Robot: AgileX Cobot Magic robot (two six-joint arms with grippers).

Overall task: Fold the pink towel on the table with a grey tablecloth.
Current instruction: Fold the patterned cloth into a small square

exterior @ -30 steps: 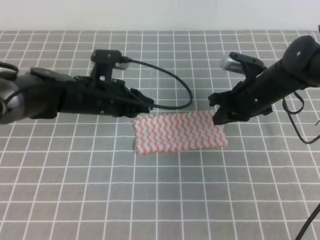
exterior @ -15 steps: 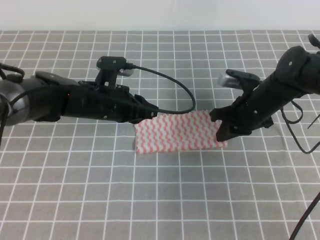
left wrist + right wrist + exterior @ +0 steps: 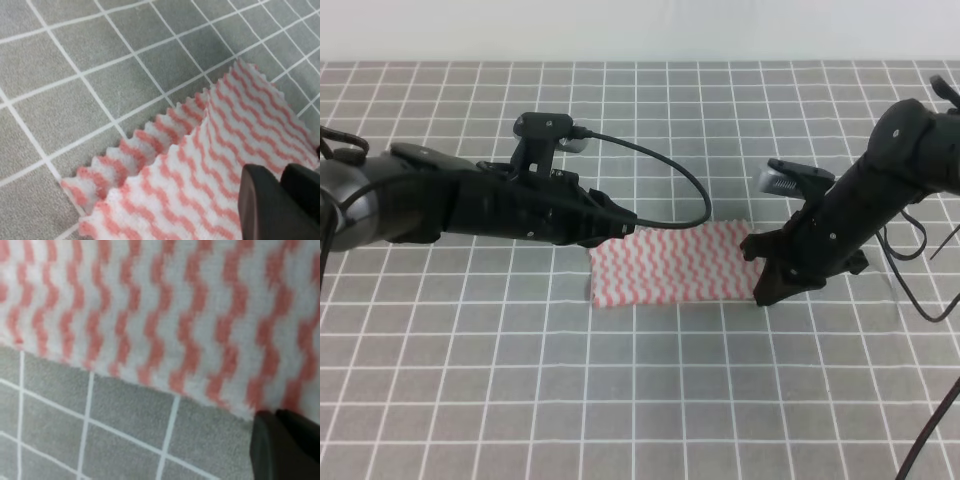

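The pink towel (image 3: pixel 672 264) lies flat on the table with a grey tablecloth (image 3: pixel 620 400) as a folded rectangle, long side left to right. In the left wrist view the pink towel (image 3: pixel 210 160) shows two layers, the lower serrated edge sticking out past the upper one. My left gripper (image 3: pixel 628 226) hovers at its far left corner, fingers (image 3: pixel 265 205) pressed together. My right gripper (image 3: pixel 761 294) points down at the near right corner, fingers (image 3: pixel 270 445) together beside the pink towel (image 3: pixel 150 305) edge. Whether either pinches cloth is hidden.
A black cable (image 3: pixel 695 190) loops from the left wrist camera over the cloth behind the towel. Another cable (image 3: pixel 920 290) hangs off the right arm near the right edge. A pale wall (image 3: pixel 640 30) bounds the table's far edge.
The right gripper has come down along the towel's right edge from the far corner to the near corner. The left arm shifted slightly right earlier and now holds still. The towel has not moved.
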